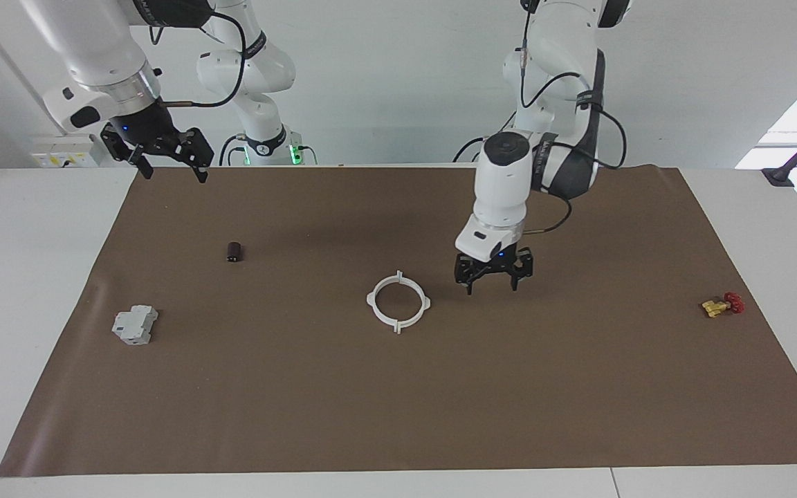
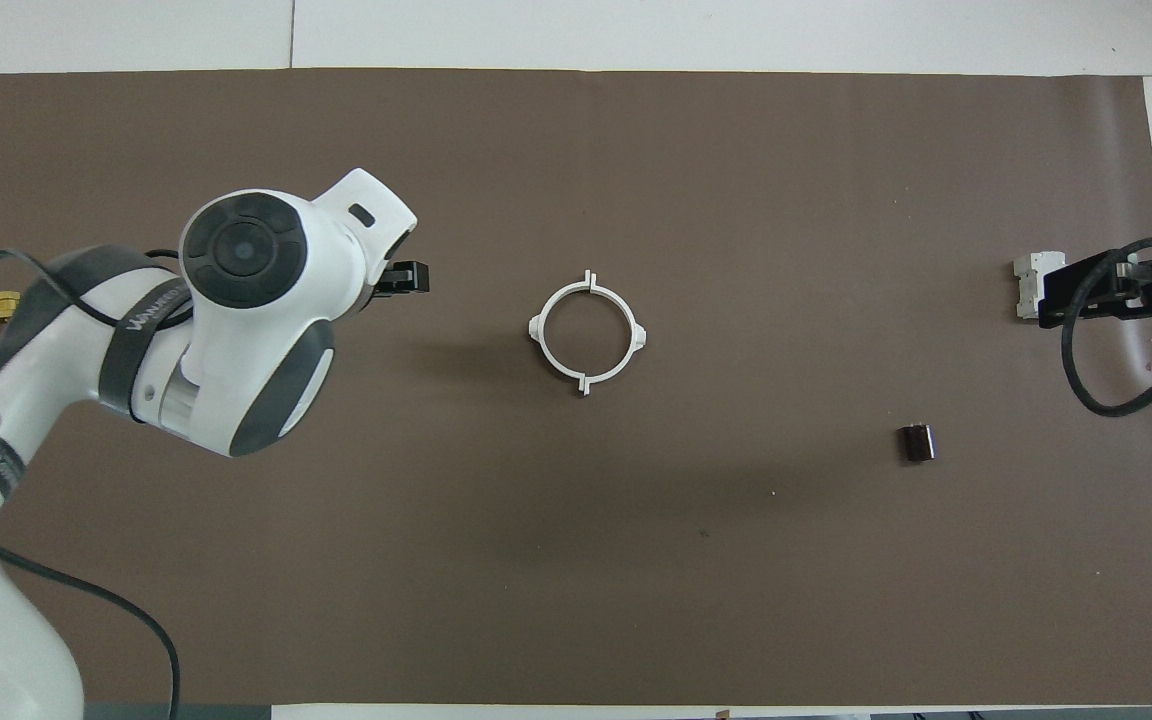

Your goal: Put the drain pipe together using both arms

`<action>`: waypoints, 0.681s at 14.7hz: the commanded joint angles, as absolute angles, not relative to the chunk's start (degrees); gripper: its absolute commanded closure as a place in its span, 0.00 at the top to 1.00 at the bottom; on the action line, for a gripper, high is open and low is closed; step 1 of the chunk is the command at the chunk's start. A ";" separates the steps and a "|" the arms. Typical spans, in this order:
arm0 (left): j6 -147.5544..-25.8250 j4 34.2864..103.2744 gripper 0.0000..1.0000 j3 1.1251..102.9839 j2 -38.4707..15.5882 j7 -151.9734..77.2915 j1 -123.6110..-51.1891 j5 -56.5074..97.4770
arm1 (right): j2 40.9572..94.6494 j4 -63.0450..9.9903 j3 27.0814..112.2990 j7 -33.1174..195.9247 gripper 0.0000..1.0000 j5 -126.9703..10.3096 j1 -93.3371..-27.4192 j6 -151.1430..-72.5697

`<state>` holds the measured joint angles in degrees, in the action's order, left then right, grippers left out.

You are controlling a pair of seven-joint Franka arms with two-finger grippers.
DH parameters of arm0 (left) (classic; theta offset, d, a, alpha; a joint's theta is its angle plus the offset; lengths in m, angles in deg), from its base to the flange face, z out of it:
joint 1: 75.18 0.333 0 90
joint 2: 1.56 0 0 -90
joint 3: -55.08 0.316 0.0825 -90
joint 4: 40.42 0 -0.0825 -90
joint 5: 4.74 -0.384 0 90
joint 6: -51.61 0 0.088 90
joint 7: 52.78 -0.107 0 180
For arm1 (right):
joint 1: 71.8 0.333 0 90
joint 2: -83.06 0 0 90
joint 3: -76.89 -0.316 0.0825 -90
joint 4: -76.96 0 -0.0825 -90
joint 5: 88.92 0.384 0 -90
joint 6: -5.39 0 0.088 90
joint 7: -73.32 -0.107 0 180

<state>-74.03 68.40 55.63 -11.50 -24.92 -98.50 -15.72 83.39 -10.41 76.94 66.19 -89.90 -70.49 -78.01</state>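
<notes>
The drain pipe [image 1: 398, 303] lies on the brown mat as one closed white ring, its two half arcs joined at their tabs; it also shows in the overhead view [image 2: 587, 332]. My left gripper [image 1: 494, 283] hangs open and empty in the air beside the ring, toward the left arm's end of the table, clear of it; in the overhead view [image 2: 406, 278] the wrist hides most of it. My right gripper [image 1: 167, 162] waits open and empty, raised over the mat's edge at the right arm's end; it also shows in the overhead view [image 2: 1121, 293].
A grey boxy block [image 1: 135, 324] lies toward the right arm's end. A small dark cylinder [image 1: 234, 251] lies nearer to the robots than the block. A yellow valve with a red knob [image 1: 722, 304] lies at the left arm's end. The brown mat [image 1: 398, 415] covers the table.
</notes>
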 commanded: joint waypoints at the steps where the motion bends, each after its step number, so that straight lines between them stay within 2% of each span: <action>1: -71.71 71.12 1.00 55.17 -7.54 -30.53 -93.13 -14.25 | 83.32 -10.40 76.80 67.60 1.00 -89.45 -70.75 -78.46; 4: -70.05 70.24 1.00 55.52 -4.99 -41.41 -86.10 -4.23 | 83.32 -10.40 76.80 67.60 1.00 -89.45 -70.75 -78.46; 10: -52.31 61.99 1.00 55.70 -1.12 -52.51 -76.51 -3.51 | 83.32 -10.40 76.80 67.69 1.00 -89.45 -70.75 -78.46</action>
